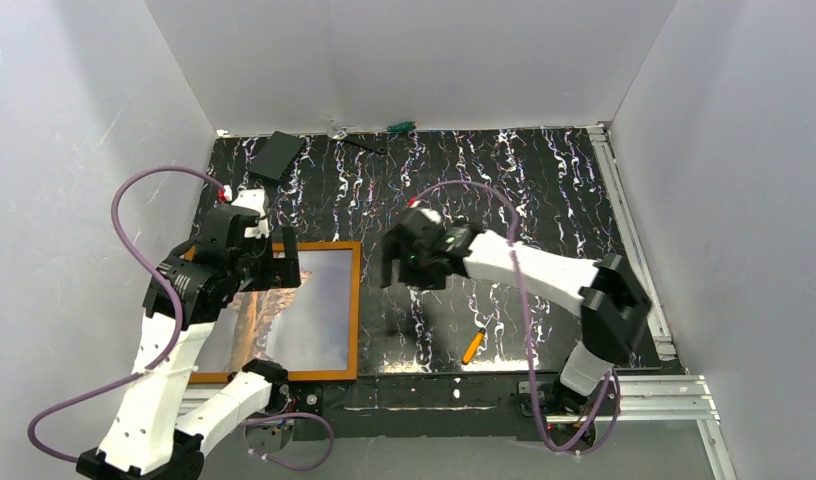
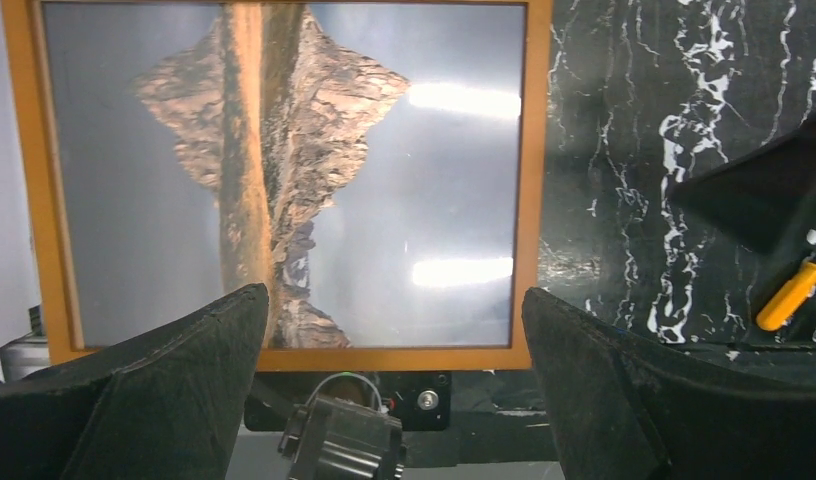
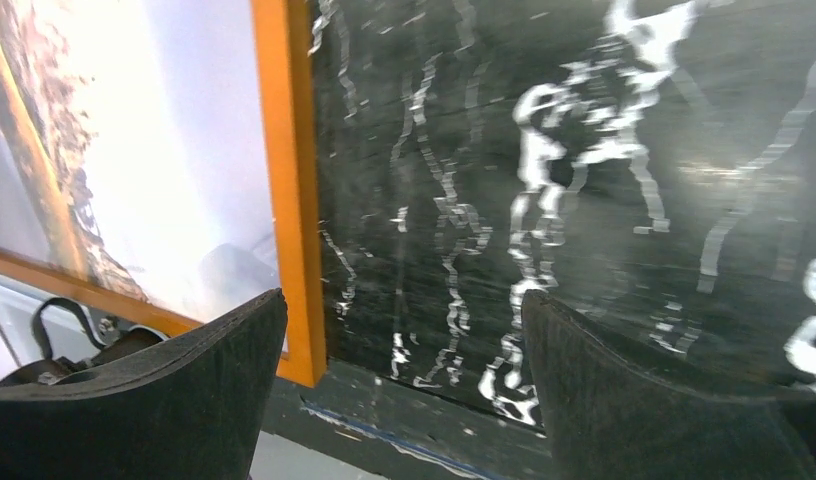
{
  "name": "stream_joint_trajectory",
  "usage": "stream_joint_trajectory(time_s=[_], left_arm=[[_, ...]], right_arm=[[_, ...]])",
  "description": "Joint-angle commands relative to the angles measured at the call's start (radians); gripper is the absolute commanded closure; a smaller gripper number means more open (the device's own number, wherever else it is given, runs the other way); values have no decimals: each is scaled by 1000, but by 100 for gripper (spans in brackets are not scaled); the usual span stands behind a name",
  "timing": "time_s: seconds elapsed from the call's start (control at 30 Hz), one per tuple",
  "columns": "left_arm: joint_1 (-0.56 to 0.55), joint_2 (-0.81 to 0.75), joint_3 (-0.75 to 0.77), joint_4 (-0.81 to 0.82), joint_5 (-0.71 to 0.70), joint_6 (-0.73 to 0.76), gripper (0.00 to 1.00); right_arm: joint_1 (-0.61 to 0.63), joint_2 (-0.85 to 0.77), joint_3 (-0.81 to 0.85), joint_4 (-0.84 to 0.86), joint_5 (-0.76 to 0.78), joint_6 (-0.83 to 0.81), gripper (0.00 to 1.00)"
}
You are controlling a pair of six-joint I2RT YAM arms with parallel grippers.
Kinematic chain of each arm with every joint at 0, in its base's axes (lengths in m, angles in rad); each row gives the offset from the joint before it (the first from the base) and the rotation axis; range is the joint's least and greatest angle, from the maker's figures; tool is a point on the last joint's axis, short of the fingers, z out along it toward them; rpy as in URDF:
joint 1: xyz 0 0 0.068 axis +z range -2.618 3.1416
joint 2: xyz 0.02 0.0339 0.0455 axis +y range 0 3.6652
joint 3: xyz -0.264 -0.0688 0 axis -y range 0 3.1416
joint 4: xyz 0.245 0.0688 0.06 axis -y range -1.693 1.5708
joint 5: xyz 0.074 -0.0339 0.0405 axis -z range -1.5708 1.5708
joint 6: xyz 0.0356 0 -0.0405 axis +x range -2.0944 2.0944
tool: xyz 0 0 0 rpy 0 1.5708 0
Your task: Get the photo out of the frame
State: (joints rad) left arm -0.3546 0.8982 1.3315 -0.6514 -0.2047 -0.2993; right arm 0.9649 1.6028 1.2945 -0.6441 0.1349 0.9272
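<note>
The photo point(image 1: 319, 310), an orange-brown mountain mirrored in water, lies face up inside the thin orange wooden frame point(image 1: 356, 310) at the near left of the black marbled table. My left gripper point(image 1: 282, 268) hovers over the upper left part of the picture, open and holding nothing. In the left wrist view the photo point(image 2: 384, 180) and frame point(image 2: 532, 180) fill the space between the spread fingers point(image 2: 184, 390). My right gripper point(image 1: 392, 265) hangs just right of the frame's right rail, open and empty. The right wrist view shows that rail point(image 3: 289, 180), the photo point(image 3: 184, 150) and bare table between its fingers point(image 3: 644, 390).
An orange pen-like object point(image 1: 473, 345) lies on the table right of the frame, near the front edge. A black flat pad point(image 1: 279, 155) and a green-handled tool point(image 1: 401, 127) lie at the back. White walls enclose the table; aluminium rails point(image 1: 634, 230) run along the right side.
</note>
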Motion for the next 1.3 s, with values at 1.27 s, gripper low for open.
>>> stream_joint_trajectory(time_s=[1.27], left_arm=[[6,-170,-192,-188,-8,-171,0]], right_arm=[[239,468,295,86,-30,114,41]])
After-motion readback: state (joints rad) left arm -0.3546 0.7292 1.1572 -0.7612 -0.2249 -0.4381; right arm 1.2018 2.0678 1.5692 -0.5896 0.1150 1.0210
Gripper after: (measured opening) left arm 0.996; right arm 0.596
